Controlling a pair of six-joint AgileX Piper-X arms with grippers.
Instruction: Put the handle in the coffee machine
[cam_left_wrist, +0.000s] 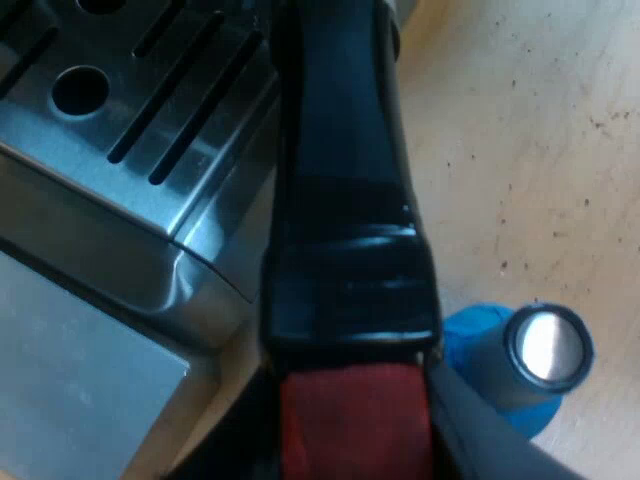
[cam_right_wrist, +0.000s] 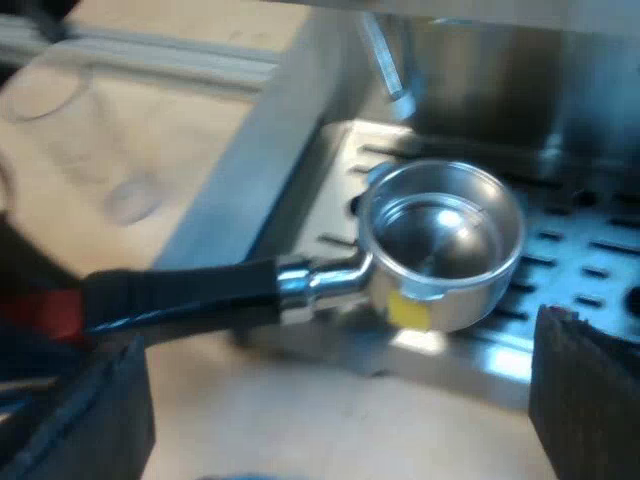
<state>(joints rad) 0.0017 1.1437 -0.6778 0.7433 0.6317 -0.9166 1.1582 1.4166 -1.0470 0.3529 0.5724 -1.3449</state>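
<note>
Nearest the lens, the black handle with a red end (cam_left_wrist: 345, 200) sits in the left gripper (cam_left_wrist: 355, 450). Its jaws are judged closed on that end, since the round metal holder (cam_right_wrist: 440, 240) hangs level over the slotted steel drip tray (cam_right_wrist: 590, 250) of the brushed steel espresso machine (cam_left_wrist: 100, 230), not yet locked in. The right gripper (cam_right_wrist: 340, 400) has its jaws wide apart and empty. The blue tamper with a metal face (cam_left_wrist: 520, 360) stands on the pale worktop (cam_left_wrist: 520, 150) near the handle, so sideways room is tight. Upward room appears limited.
</note>
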